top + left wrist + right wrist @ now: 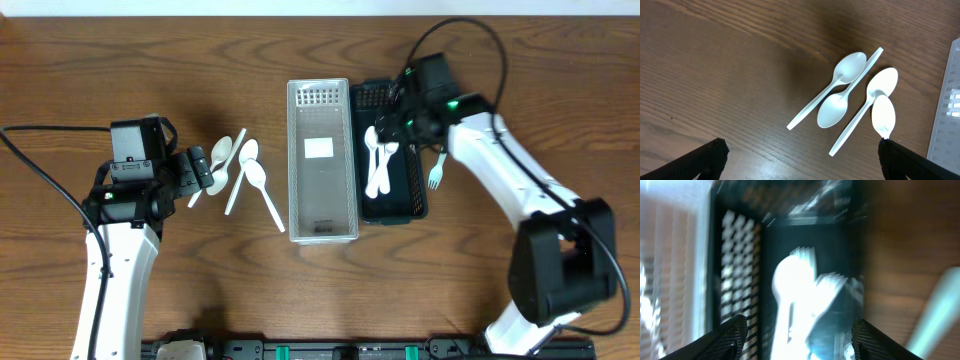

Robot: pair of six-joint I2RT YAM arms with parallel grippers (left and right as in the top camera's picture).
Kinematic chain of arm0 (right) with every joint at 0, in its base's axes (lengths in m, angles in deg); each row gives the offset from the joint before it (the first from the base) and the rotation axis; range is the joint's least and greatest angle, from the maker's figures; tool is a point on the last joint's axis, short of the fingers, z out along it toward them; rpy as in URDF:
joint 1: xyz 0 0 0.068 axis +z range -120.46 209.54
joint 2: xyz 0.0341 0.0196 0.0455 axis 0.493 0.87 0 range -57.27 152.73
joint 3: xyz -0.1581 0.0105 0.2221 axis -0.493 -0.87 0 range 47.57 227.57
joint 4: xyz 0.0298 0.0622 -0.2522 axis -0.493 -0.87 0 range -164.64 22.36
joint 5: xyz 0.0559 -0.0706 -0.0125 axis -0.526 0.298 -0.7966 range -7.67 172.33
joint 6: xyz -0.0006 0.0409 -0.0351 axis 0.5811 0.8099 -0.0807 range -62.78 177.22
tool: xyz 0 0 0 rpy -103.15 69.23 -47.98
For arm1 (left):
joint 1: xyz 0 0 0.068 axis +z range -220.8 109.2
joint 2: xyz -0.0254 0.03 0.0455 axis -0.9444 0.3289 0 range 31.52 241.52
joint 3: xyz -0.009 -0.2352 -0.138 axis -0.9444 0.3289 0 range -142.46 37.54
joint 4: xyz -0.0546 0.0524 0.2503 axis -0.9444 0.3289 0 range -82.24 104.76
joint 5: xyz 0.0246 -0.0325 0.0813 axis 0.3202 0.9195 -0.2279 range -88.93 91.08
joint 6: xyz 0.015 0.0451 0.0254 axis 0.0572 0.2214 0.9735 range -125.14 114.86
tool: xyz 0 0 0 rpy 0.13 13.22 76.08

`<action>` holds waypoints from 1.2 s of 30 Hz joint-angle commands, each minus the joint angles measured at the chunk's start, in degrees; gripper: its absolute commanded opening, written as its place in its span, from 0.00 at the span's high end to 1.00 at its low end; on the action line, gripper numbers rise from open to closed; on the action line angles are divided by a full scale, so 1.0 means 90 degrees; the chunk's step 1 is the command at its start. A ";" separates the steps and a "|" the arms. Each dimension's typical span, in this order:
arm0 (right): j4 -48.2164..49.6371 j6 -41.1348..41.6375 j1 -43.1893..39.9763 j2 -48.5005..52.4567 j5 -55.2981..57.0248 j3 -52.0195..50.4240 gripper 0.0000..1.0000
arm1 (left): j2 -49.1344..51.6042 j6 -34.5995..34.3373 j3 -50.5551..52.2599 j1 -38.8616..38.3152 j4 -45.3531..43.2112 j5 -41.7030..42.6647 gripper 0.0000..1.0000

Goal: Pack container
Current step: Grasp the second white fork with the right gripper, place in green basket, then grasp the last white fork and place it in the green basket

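Left claw (800,150) is gaping empty, white spoons (850,67) lying just ahead on the wooden desk (715,60); right claw (797,332) is hanging spread above the black tray (737,270).

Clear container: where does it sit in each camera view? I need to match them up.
Overhead: the clear container stands at centre, spoons on its left, black tray on its right.
Left wrist: only its slotted wall, at the right edge, past the spoons.
Right wrist: probably the pale blurred band at the left edge, beside the black tray.
Landmarks: spoons link overhead and left wrist; black tray links overhead and right wrist.
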 commanded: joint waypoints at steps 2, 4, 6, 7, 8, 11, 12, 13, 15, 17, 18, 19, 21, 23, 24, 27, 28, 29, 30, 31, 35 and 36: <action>-0.0109 0.0440 -0.0741 -0.0321 0.0491 0.0202 0.36 | 0.0012 -0.0102 -0.0124 0.0027 0.0000 -0.0002 0.02; -0.0291 0.0636 -0.0976 -0.0199 0.0549 0.0172 0.39 | 0.0012 -0.0102 -0.0124 0.0027 0.0000 -0.0002 0.02; -0.0481 0.0886 -0.1129 -0.0005 0.0758 0.0136 0.40 | 0.0012 -0.0102 -0.0124 0.0027 0.0000 -0.0002 0.02; -0.0537 0.0916 -0.1163 0.0097 0.0821 0.0131 0.40 | 0.0012 -0.0104 -0.0124 0.0027 0.0000 -0.0002 0.02; -0.0559 0.0923 -0.1178 0.0219 0.0821 0.0131 0.41 | 0.0012 -0.0102 -0.0124 0.0027 0.0000 -0.0002 0.02; -0.0554 0.0959 -0.1149 0.0571 0.0823 0.0131 0.43 | 0.0012 -0.0102 -0.0124 0.0027 0.0000 -0.0002 0.02; -0.0549 0.1044 -0.1124 0.0682 0.0843 0.0131 0.43 | 0.0012 -0.0102 -0.0124 0.0027 0.0000 -0.0002 0.02; -0.0542 0.1190 -0.1095 0.0833 0.0865 0.0131 0.44 | 0.0012 -0.0102 -0.0124 0.0027 0.0000 -0.0002 0.02; -0.0542 0.1319 -0.1056 0.1059 0.0867 0.0131 0.45 | 0.0012 -0.0102 -0.0124 0.0027 0.0000 -0.0002 0.02; -0.0588 0.1445 -0.1039 0.1287 0.0896 0.0131 0.46 | 0.0012 -0.0102 -0.0124 0.0027 0.0000 -0.0002 0.02; -0.0602 0.1472 -0.1027 0.1382 0.0896 0.0131 0.46 | 0.0012 -0.0104 -0.0124 0.0027 0.0000 -0.0002 0.02; -0.0607 0.1477 -0.1022 0.1477 0.0889 0.0131 0.46 | 0.0012 -0.0102 -0.0124 0.0027 0.0000 -0.0002 0.02; -0.0641 0.1477 -0.1015 0.1608 0.0891 0.0131 0.47 | 0.0012 -0.0102 -0.0124 0.0027 0.0000 -0.0002 0.02; -0.0726 0.1477 -0.1015 0.1685 0.0911 0.0131 0.50 | 0.0012 -0.0102 -0.0124 0.0027 0.0000 -0.0002 0.02; -0.0782 0.1477 -0.1015 0.1715 0.0928 0.0131 0.52 | 0.0012 -0.0102 -0.0124 0.0027 0.0000 -0.0002 0.02; -0.0981 0.1479 -0.1015 0.1729 0.1030 0.0131 0.60 | 0.0012 -0.0102 -0.0124 0.0027 0.0000 -0.0002 0.02; -0.1052 0.1479 -0.1015 0.1729 0.1081 0.0131 0.64 | 0.0012 -0.0104 -0.0124 0.0027 0.0000 -0.0002 0.02; -0.1120 0.1479 -0.1013 0.1732 0.1110 0.0131 0.66 | 0.0012 -0.0104 -0.0124 0.0027 0.0000 -0.0002 0.02; -0.1190 0.1479 -0.1010 0.1732 0.1154 0.0131 0.70 | 0.0012 -0.0104 -0.0124 0.0027 0.0000 -0.0002 0.02; -0.1239 0.1479 -0.1010 0.1732 0.1188 0.0131 0.76 | 0.0012 -0.0104 -0.0124 0.0027 0.0000 -0.0002 0.02; -0.1287 0.1469 -0.1010 0.1698 0.1528 0.0134 0.94 | 0.0012 -0.0104 -0.0124 0.0027 0.0000 -0.0002 0.02; -0.1302 0.1421 -0.1013 0.1630 0.1630 0.0136 0.96 | 0.0012 -0.0102 -0.0124 0.0027 0.0000 -0.0002 0.02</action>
